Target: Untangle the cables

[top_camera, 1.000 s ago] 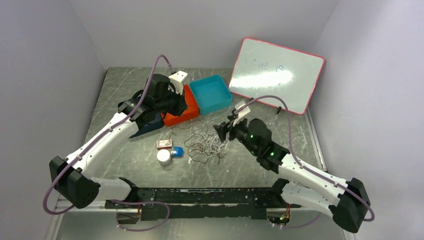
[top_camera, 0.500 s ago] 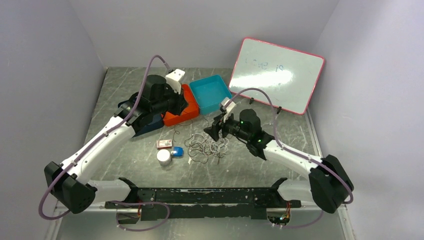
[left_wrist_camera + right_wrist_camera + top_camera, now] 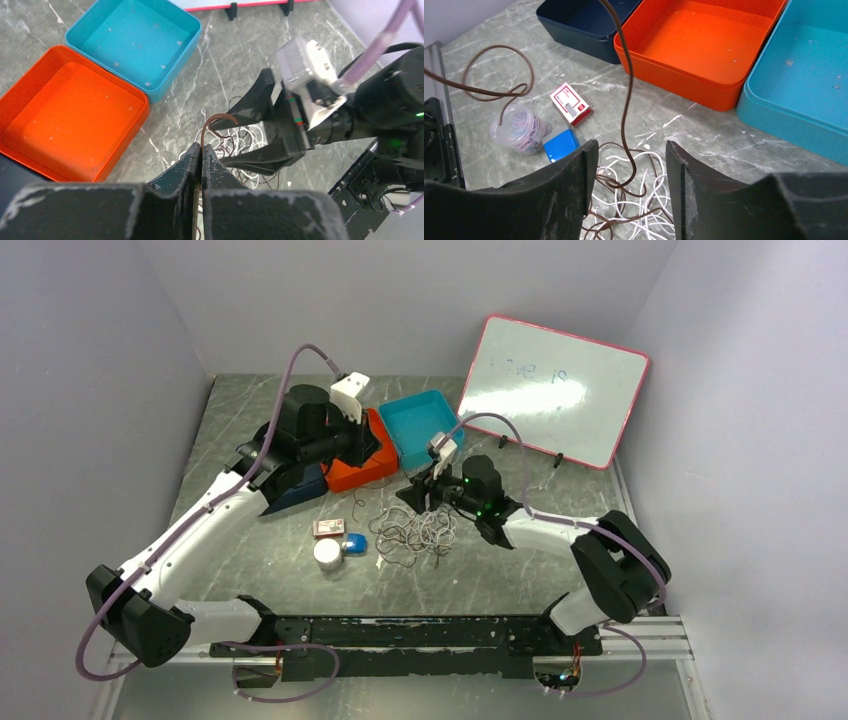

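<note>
Here the cables (image 3: 415,533) lie as a loose heap of white and brown loops on the grey marbled desk (image 3: 570,495), near its middle, in front of the orange bin (image 3: 368,470) and the teal bin (image 3: 425,425).

The left tool (image 3: 201,148) is fully closed. Its two fingers pinch a brown cable (image 3: 216,119), whose end curls up and over above the fingertips. This tool is held up above the heap, near the orange bin.

The right tool (image 3: 631,145) hangs low over the heap with its jaws standing moderately apart and nothing in its grip. In the right wrist view a strand of the brown cable comes down from the top of the picture and passes into the gap between the two fingers, then bends into the tangle of white loops (image 3: 644,200) below. I cannot tell if it touches either finger. Another stretch of brown cable makes a wide loop to the left, above a clear cup (image 3: 519,131) filled with small coloured items.

Just beside the cup sit a small blue box (image 3: 560,145) and a red-and-white box (image 3: 570,104), both left of the heap. A dark blue bin (image 3: 584,17) stands touching the orange bin's left side. A pink-framed whiteboard (image 3: 555,390) leans at the back right.
</note>
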You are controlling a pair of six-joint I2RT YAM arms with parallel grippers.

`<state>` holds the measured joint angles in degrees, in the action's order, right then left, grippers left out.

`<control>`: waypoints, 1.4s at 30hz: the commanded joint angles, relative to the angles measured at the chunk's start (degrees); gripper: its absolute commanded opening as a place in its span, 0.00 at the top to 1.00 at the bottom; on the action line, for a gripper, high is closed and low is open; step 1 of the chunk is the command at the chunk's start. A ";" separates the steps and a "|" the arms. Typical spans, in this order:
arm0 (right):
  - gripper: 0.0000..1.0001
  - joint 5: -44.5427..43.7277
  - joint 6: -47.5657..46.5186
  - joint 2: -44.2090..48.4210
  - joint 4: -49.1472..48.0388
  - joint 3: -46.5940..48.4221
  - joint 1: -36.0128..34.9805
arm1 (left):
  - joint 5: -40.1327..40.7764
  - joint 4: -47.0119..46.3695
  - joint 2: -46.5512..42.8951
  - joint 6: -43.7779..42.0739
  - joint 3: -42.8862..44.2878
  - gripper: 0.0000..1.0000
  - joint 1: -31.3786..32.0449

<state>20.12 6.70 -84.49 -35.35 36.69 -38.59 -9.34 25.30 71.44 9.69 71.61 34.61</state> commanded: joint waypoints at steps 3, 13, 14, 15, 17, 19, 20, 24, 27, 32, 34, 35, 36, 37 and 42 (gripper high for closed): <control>0.49 -1.55 4.28 -2.23 -6.69 -0.12 -1.74 | -2.04 -0.14 -1.57 1.66 6.80 0.93 0.25; 0.62 -11.80 7.92 -2.54 -12.53 -5.66 -5.19 | -3.24 2.73 -2.16 3.03 16.41 0.93 0.23; 0.63 -11.72 7.99 -2.48 -12.70 -5.99 -5.30 | -2.92 3.12 -2.30 3.30 16.91 0.93 0.21; 0.63 -11.63 7.99 -2.09 -12.72 -6.38 -5.50 | -2.16 3.43 -2.35 3.50 17.42 0.93 0.23; 0.63 -11.65 7.83 -0.72 -12.30 -7.51 -5.97 | -0.75 4.01 -2.44 3.95 18.12 0.93 0.23; 0.62 -12.23 7.67 1.26 -11.31 -8.99 -6.57 | 0.25 4.43 -2.44 4.40 18.42 0.93 0.21; 0.61 -12.61 7.45 2.57 -10.48 -9.68 -6.98 | 0.76 4.78 -2.44 4.57 18.54 0.93 0.23; 0.58 -14.61 6.93 11.05 -5.81 -12.68 -8.86 | 4.21 6.75 -1.95 4.45 18.60 0.93 0.23; 0.55 -15.77 6.92 18.41 0.31 -13.22 -10.20 | 6.92 7.81 -1.41 4.50 18.41 0.93 0.14; 0.52 -18.88 8.43 29.32 14.57 -12.67 -11.23 | 10.25 7.50 -0.38 5.62 16.97 0.93 -0.44; 0.50 -21.87 9.87 32.77 20.45 -12.10 -11.33 | 10.91 7.04 0.07 5.69 16.28 0.93 -0.77; 0.48 -24.06 10.90 34.14 23.21 -11.76 -11.33 | 11.26 6.88 0.43 5.81 16.06 0.93 -0.99; 0.47 -25.98 11.69 35.38 25.96 -11.32 -11.36 | 11.54 6.91 0.91 5.74 15.95 0.93 -1.28; 0.46 -27.78 12.43 36.47 28.47 -10.88 -11.35 | 11.68 7.06 1.39 5.64 15.93 0.93 -1.58; 0.42 -33.88 14.88 40.24 36.56 -8.33 -11.38 | 12.81 7.72 3.69 5.68 15.67 0.93 -4.38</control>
<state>-6.42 18.59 -46.81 -9.10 25.06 -49.63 0.91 32.49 73.63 14.83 87.85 32.51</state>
